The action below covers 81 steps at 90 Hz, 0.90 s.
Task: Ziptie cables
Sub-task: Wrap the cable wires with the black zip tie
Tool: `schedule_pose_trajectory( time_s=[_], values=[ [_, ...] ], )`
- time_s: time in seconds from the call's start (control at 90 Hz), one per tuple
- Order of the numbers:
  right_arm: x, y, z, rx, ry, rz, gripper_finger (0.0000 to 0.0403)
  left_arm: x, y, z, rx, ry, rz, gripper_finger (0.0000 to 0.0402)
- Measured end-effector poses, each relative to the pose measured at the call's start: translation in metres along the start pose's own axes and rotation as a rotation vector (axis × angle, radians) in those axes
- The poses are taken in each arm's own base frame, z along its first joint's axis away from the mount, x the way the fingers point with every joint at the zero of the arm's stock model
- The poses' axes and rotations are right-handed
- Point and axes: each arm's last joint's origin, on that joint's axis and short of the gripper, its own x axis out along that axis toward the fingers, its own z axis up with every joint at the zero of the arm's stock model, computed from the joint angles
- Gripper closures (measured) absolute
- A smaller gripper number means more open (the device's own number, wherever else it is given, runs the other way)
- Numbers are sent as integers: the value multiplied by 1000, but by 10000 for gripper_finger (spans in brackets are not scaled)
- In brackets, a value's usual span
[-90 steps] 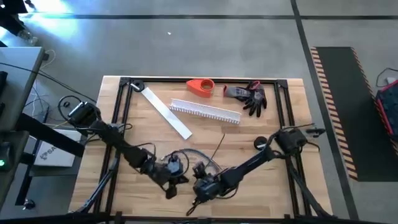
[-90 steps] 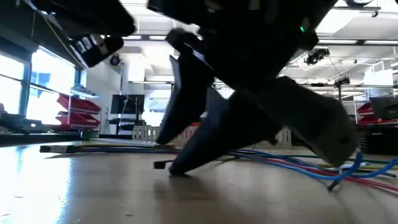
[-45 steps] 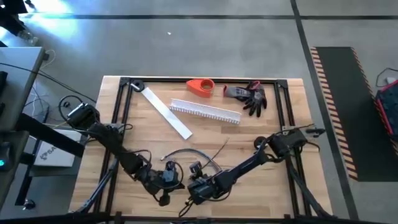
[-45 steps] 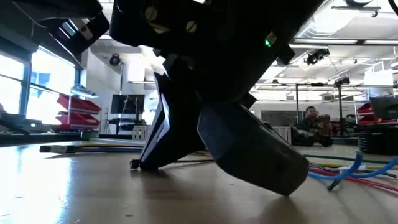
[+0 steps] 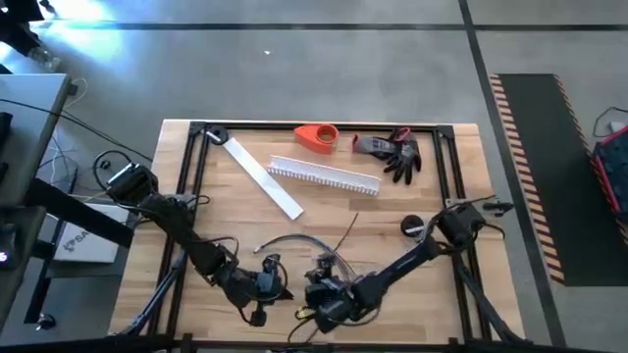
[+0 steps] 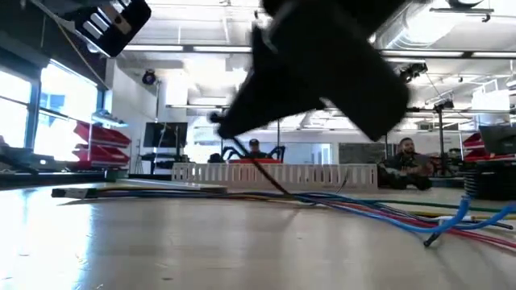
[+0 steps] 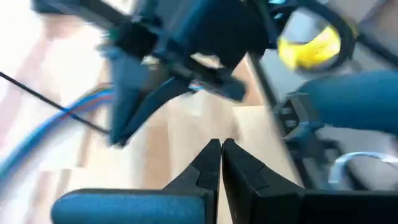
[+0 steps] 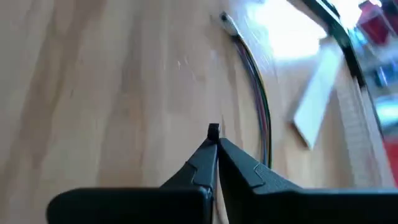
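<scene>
On the left side of the wooden tabletop (image 5: 412, 211), the left arm reaches in from the left edge toward the near middle, and its left hand (image 5: 277, 291) sits low by the near edge; in the left wrist view its two dark fingers (image 7: 205, 167) are pressed together tip to tip with nothing between them (image 7: 221, 149). Just beyond it the cables (image 5: 294, 241) lie loosely curved on the wood near the front centre, one end by the left hand and the bundle arcing away toward the middle; the low view shows them as coloured strands trailing across the surface (image 6: 379, 213), and the right wrist view shows them as a thin curved line running off from the fingertips (image 8: 261, 112). Farther back, a flat white strip (image 5: 263, 176) lies diagonally, with the white slotted channel (image 5: 324, 176) beside it and an orange-red object (image 5: 316, 136) behind that. To the right of the cables, the right hand (image 5: 324, 304) hovers at the near edge close beside the left one, its arm stretching back to the right; its fingers are closed, and a small dark bit (image 8: 213, 130) shows at their tips, though I cannot tell whether they pinch it. A dark glove (image 5: 397, 152) lies at the back right. In the low view, people sit in the room beyond.
</scene>
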Motion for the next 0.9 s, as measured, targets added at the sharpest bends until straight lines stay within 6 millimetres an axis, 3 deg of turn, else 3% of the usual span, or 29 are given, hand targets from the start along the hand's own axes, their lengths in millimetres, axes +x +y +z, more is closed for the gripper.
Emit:
schedule_pose_trajectory(
  time_s=[0.233, 0.5, 0.656, 0.9],
  values=[
    [-34, 2, -30, 335, -106, -132, 403, 42, 5, -21, 73, -29, 65, 329],
    [-55, -10, -58, 556, -159, -143, 403, 81, 44, -22, -47, -102, 162, 248],
    [-62, -15, -68, 591, -172, -118, 403, 89, 65, -15, -42, -146, 206, 239],
    [-61, -16, -60, 593, -207, -39, 403, 94, 84, -2, 9, -198, 96, 249]
  ],
)
